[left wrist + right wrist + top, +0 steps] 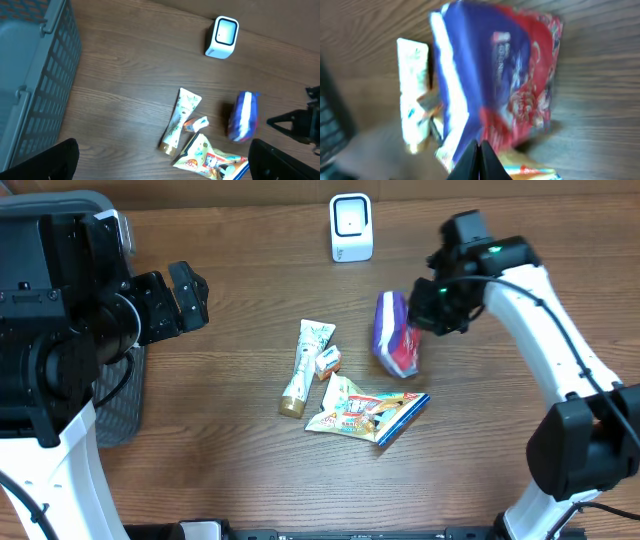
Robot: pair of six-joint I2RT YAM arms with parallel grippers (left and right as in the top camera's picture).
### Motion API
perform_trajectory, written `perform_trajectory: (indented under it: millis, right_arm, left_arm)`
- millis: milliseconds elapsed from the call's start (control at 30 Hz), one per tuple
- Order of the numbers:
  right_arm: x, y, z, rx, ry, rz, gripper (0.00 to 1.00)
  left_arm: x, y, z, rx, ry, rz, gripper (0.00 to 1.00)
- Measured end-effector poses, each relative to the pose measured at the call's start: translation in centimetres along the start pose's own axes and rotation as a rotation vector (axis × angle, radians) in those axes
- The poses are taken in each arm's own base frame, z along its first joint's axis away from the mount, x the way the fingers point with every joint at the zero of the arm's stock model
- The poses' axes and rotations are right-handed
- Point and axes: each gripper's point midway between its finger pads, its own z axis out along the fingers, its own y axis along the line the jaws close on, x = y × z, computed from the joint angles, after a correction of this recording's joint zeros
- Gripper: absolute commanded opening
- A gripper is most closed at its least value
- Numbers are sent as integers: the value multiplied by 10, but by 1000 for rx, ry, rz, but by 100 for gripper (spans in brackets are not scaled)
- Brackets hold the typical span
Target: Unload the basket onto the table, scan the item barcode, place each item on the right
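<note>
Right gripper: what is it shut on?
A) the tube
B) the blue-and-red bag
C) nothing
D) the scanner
C: the right wrist view shows the right gripper shut on nothing, with the bag loose just beyond its fingertips, while overhead the tube and the scanner sit apart from it.

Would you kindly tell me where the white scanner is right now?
In the overhead view the white scanner stands near the far edge, about centre, just beyond the blue and red packet.
</note>
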Motion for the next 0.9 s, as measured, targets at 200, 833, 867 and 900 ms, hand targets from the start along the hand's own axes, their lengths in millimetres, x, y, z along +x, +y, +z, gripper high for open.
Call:
perform_trajectory:
  millis: [200,833,867,900]
  right_arm:
    - [2,-68,11,-65,52,102,4]
    - [-1,-5,81,-122,-65,-51,83]
    - [-1,-6,84,-119,-69,-40,84]
    - [-1,-9,89,-113,-80,-24,83]
  left_arm:
    - [0,0,0,0,0,0,100]
    - [0,0,0,0,0,0,99]
    - [0,0,0,0,0,0,100]
    - [0,0,0,0,0,0,100]
